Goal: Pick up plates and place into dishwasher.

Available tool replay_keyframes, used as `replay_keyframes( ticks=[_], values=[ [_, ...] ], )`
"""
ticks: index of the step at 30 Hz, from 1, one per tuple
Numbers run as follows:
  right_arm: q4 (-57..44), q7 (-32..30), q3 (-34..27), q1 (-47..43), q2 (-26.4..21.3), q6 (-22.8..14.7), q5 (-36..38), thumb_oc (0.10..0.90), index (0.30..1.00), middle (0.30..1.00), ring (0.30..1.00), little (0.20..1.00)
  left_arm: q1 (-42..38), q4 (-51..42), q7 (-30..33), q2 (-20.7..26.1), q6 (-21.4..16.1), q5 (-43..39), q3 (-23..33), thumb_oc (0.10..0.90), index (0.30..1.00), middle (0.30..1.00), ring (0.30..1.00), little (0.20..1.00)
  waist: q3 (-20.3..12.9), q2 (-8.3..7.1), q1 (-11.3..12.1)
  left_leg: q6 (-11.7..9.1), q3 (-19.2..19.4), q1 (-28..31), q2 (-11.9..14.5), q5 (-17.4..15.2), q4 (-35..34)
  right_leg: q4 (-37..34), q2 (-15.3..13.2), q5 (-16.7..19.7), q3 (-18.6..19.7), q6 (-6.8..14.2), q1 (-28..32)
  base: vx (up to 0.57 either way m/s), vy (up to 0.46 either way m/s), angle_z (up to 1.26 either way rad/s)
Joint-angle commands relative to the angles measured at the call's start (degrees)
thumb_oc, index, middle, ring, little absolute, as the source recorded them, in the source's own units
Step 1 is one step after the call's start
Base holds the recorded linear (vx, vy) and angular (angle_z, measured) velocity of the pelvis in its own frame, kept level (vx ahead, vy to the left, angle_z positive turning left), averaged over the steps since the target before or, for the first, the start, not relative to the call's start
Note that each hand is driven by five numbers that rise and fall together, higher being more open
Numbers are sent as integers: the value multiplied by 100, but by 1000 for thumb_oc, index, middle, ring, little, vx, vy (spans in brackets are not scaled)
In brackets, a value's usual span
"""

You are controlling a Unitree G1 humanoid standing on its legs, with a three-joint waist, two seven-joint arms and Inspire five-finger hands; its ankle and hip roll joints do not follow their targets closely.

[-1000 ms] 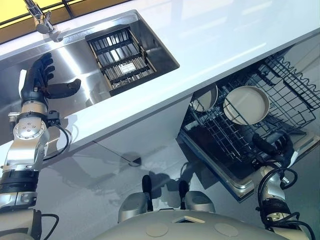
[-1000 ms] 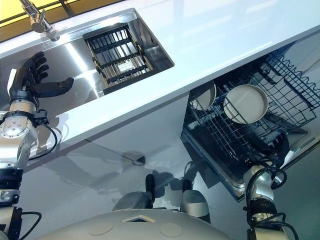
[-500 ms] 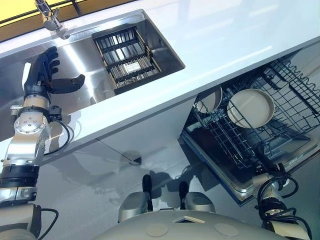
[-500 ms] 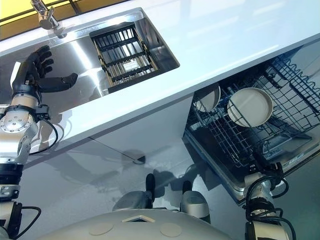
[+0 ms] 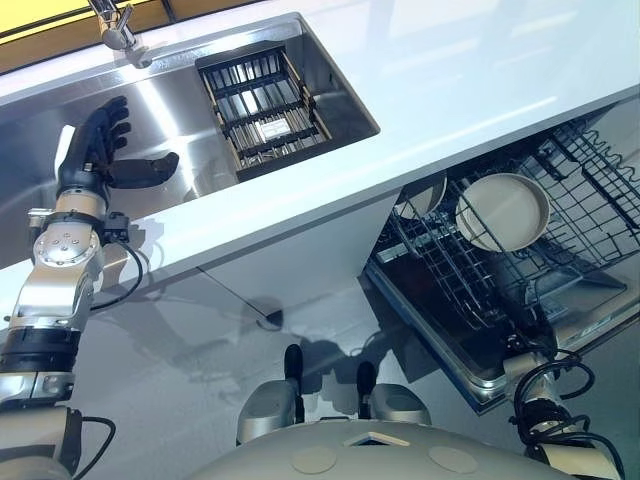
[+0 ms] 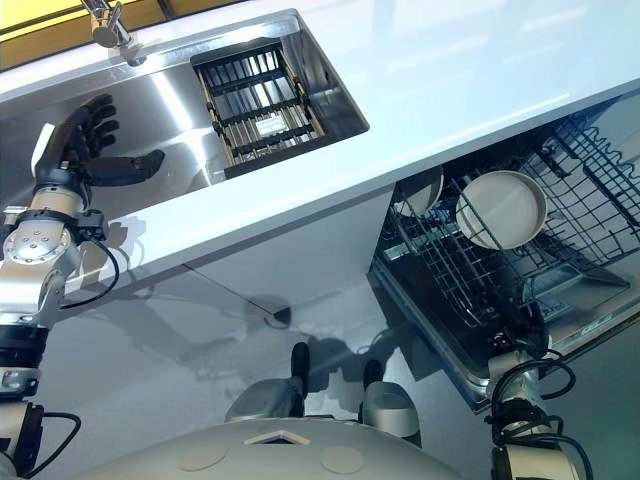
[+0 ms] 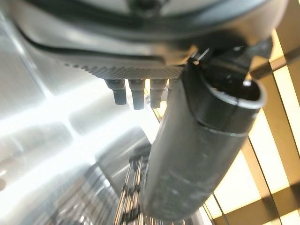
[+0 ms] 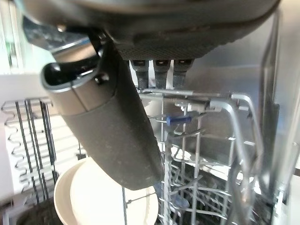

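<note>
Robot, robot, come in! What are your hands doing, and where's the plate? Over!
Left hand open over sink, empty. Right hand open at dishwasher rack, empty. Cream plate standing in rack. Nothing seen in the way.

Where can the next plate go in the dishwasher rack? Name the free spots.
Free: the rack right of the big plate, and the rows between that plate and the right hand. Crowded: the corner by the counter, where plate and small dish stand close.

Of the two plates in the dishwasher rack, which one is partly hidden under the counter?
The plate on the left, its upper part cut off by the white counter. The other plate shows its whole round face.
</note>
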Motion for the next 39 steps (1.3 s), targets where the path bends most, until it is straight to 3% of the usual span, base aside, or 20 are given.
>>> replay_keyframes(
  ticks=[1, 7, 10, 11, 15, 20, 24, 30, 34, 39],
  values=[
    [-1212, 1037, 597, -1756, -637, -529, -390, 800, 900, 900, 900, 900, -1242, -144, 239, 477, -767, 31, -144, 800, 900, 900, 900, 900, 25, 222, 256, -35, -52, -124, -261, -834, 612, 1055, 383, -526, -144, -65, -606, -37, -6, 9],
    [-1758, 1071, 1281, -3170, -779, -965, -403, 800, 900, 900, 900, 900, -1809, 78, 386, 432, -977, 1, -535, 800, 900, 900, 900, 900, 219, 178, 396, -11, -148, -291, -311, -795, 648, 1060, 377, -517, -199, -133, -732, -30, -2, 11],
    [-2036, 820, 1471, -3665, -720, -1278, -637, 800, 900, 900, 900, 900, -1914, 232, 372, 375, -1108, 14, -646, 800, 900, 900, 900, 900, 236, 182, 434, -1, -161, -317, -330, -786, 652, 1061, 374, -514, -207, -148, -768, 12, 25, 7],
    [-2248, 555, 1535, -3943, -655, -1508, -1056, 800, 900, 900, 900, 900, -1952, 345, 361, 313, -1201, 34, -708, 800, 900, 900, 900, 900, 224, 189, 448, 6, -163, -320, -343, -798, 669, 1066, 366, -522, -202, -154, -773, 61, 51, 13],
    [-2476, 2, 1609, -4263, -620, -1400, -1614, 800, 900, 900, 900, 900, -2092, 639, 306, 274, -1366, -28, -808, 800, 900, 900, 900, 900, 168, 204, 421, 19, -145, -285, -377, -853, 717, 1085, 328, -539, -179, -144, -771, 61, 67, 7],
    [-2273, -739, 1387, -3438, -796, -401, -2171, 800, 900, 900, 900, 900, -1831, 394, 350, 347, -1396, -213, -624, 800, 900, 900, 900, 900, 63, 178, 284, 75, -59, -150, -403, -910, 685, 1117, 294, -542, -99, -117, -743, 32, 63, 7],
    [-2120, -962, 1022, -2401, -784, 11, -2418, 800, 900, 900, 900, 900, -1391, 8, 352, 272, -1433, -316, -381, 800, 900, 900, 900, 900, -27, 152, 136, 107, 95, 5, -384, -960, 612, 1145, 279, -540, -40, -70, -706, 24, 63, -10],
    [-2055, -1190, 110, -459, -653, -269, -3014, 800, 900, 900, 900, 900, -514, -550, 331, 64, -1331, -218, 262, 800, 900, 900, 900, 900, -161, 107, -180, 216, 414, 269, -357, -1057, 482, 1254, 262, -534, 130, 66, -711, -3, 41, -30],
    [-2089, -1386, -328, 189, -468, -699, -3061, 800, 900, 900, 900, 900, -404, -484, 266, 81, -1404, -504, 536, 800, 900, 900, 900, 900, -206, 87, -445, 256, 653, 391, -342, -1098, 386, 1294, 251, -509, 240, 168, -751, -66, 17, -35],
    [-1957, -1055, -775, 666, -455, -989, -2822, 800, 900, 900, 900, 900, -569, 17, 327, 190, -1584, -676, 628, 800, 900, 900, 900, 900, -255, 34, -761, 271, 925, 475, -332, -1164, 323, 1311, 238, -463, 368, 298, -812, -109, 10, -37]
  ],
)
